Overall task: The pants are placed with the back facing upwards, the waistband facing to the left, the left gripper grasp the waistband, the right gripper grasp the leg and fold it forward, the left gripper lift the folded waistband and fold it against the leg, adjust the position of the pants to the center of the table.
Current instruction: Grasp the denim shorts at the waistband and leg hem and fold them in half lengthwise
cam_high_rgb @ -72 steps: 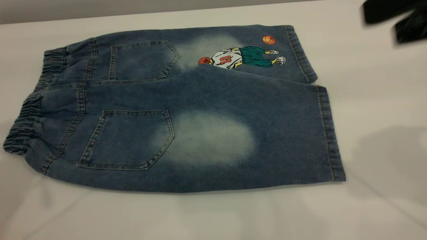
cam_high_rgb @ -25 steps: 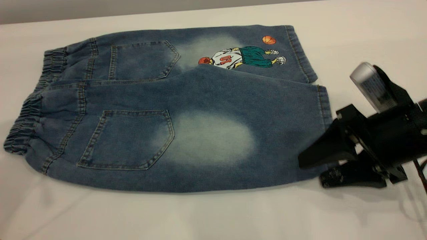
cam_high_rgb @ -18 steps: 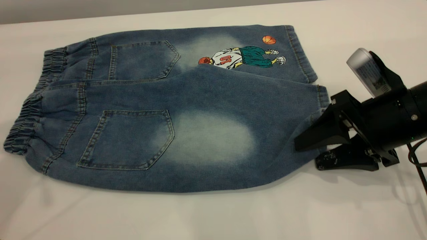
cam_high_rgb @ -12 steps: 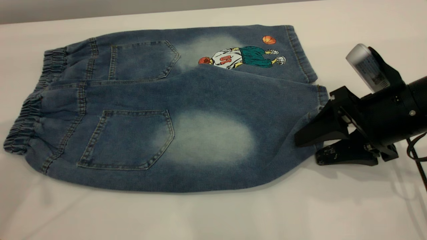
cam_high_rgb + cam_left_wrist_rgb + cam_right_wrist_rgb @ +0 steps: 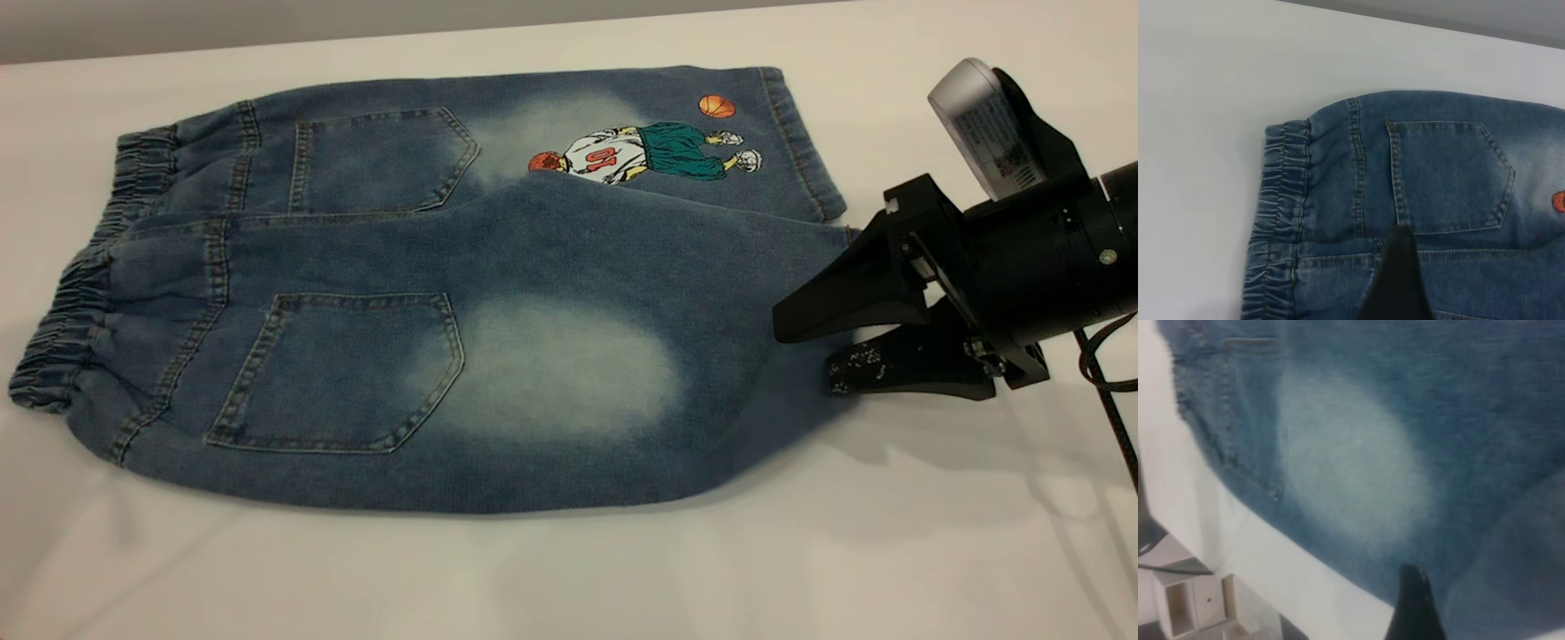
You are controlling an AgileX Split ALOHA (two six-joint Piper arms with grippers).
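The pants (image 5: 427, 293), short blue denim jeans with pale faded patches, lie back-up on the table (image 5: 569, 578), a wide plain white surface, filling most of its middle; two stitched patch pockets show, and a cartoon basketball-player print (image 5: 645, 153) with an orange ball sits on the far leg near its hem. The waistband (image 5: 67, 320), a gathered, ruffled band of darker denim, forms the end at the exterior view's left. The leg (image 5: 569, 373), plain denim with a large pale oval patch, is nearer the camera; its hem end is bunched and raised off the table. The right gripper (image 5: 805, 351), black with wedge-shaped fingers, pinches that hem end. Of the left gripper (image 5: 1399, 280) only one dark finger shows, above the pants beside the waistband; whether it is spread cannot be told.
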